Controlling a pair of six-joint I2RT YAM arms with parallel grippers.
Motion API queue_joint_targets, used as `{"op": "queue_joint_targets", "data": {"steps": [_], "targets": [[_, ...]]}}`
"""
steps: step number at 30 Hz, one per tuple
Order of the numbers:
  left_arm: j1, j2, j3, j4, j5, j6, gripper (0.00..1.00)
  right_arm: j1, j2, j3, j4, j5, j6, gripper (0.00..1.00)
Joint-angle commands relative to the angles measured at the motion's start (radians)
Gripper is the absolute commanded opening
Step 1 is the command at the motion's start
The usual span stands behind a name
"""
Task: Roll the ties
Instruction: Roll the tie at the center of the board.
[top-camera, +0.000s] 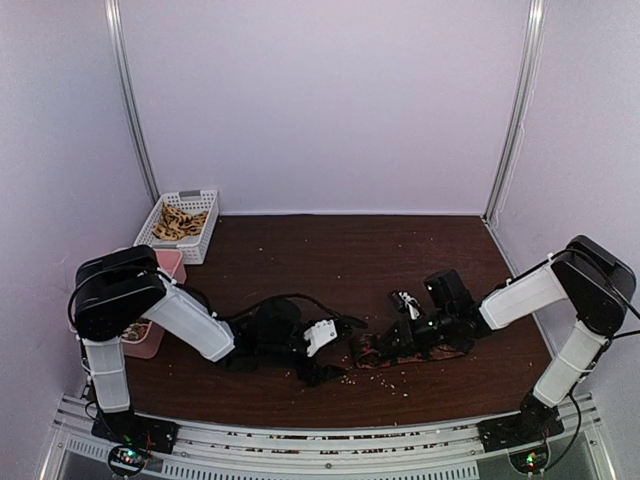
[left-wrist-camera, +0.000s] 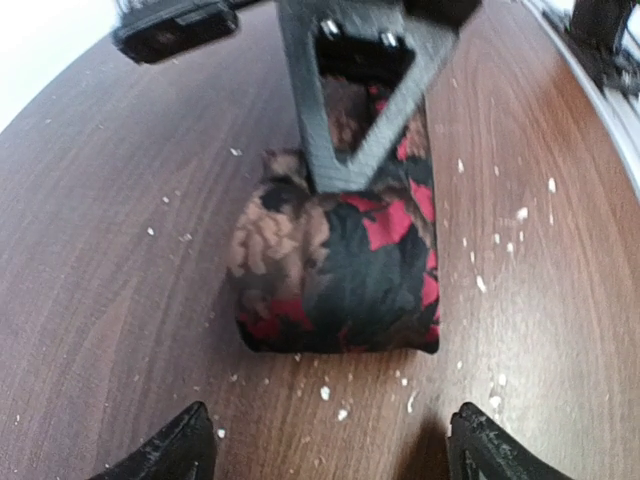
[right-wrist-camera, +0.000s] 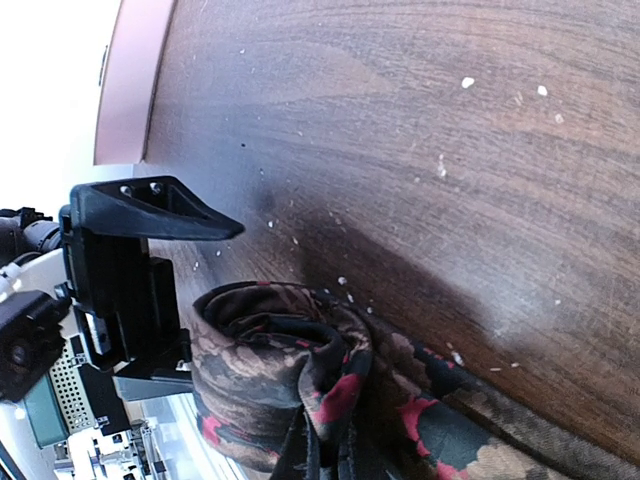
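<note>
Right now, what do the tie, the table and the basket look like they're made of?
The tie looks like soft woven fabric, maybe silk or polyester, with a matte floral print: it folds and bunches. The table: wood or wood-look laminate, slight sheen, visible grain. The basket: probably white plastic, with lattice walls.

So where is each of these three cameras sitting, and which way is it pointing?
Top: fixed above and behind the robot, looking down on the table; left arm and right arm show.
Left wrist: on the left arm, looking past the open left hand at the tie; its fingertips show below.
Right wrist: on the right arm, looking close at the tie; the left hand's finger shows.
Shared: both wrist views see the same tie; the left one also shows the right hand's finger.
</note>
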Motion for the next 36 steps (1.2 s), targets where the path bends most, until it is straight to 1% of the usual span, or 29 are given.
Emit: {"op": "queue_joint_targets", "data": {"steps": [1, 2, 3, 5, 8, 11, 15, 17, 19, 20, 23, 27, 29, 31, 36], "targets": [[-0.005, 0.059, -0.034, 0.269, -0.011, -0.137, 0.87, -0.006, 0.047, -0.064, -0.087, 0.093, -0.022, 0.0], [-0.005, 0.082, -0.035, 0.313, -0.011, -0.162, 0.89, -0.006, 0.045, -0.077, -0.075, 0.095, -0.017, 0.0], [-0.008, 0.102, -0.03, 0.346, -0.014, -0.184, 0.94, -0.005, 0.04, -0.088, -0.062, 0.098, -0.01, 0.0], [-0.019, 0.141, 0.004, 0.365, -0.02, -0.206, 0.98, -0.006, 0.03, -0.103, -0.042, 0.097, 0.005, 0.0], [-0.051, 0.193, 0.079, 0.351, -0.043, -0.21, 0.98, -0.005, 0.005, -0.095, -0.038, 0.094, 0.015, 0.0], [-0.065, 0.241, 0.14, 0.313, -0.083, -0.213, 0.98, -0.005, -0.002, -0.07, -0.072, 0.096, 0.002, 0.0], [-0.068, 0.287, 0.199, 0.204, -0.122, -0.179, 0.97, -0.001, -0.005, -0.05, -0.096, 0.091, -0.01, 0.0], [-0.068, 0.296, 0.195, 0.183, -0.141, -0.164, 0.94, 0.006, -0.01, -0.039, -0.105, 0.089, -0.008, 0.0], [-0.063, 0.3, 0.177, 0.168, -0.16, -0.158, 0.89, 0.02, -0.021, -0.025, -0.115, 0.087, -0.001, 0.0], [-0.057, 0.301, 0.167, 0.159, -0.158, -0.158, 0.85, 0.028, -0.028, -0.02, -0.117, 0.086, 0.006, 0.0], [-0.051, 0.296, 0.135, 0.152, -0.166, -0.146, 0.69, 0.057, -0.052, -0.013, -0.117, 0.08, 0.035, 0.0], [-0.051, 0.286, 0.109, 0.149, -0.164, -0.128, 0.52, 0.06, -0.088, -0.03, -0.114, 0.067, 0.066, 0.0], [-0.051, 0.283, 0.104, 0.153, -0.16, -0.124, 0.49, 0.059, -0.088, -0.028, -0.137, 0.075, 0.053, 0.0], [-0.05, 0.279, 0.104, 0.156, -0.151, -0.12, 0.52, 0.05, -0.059, -0.021, -0.151, 0.087, 0.037, 0.0], [-0.042, 0.273, 0.124, 0.137, -0.146, -0.144, 0.74, 0.023, 0.041, -0.058, -0.059, 0.09, 0.069, 0.0]]}}
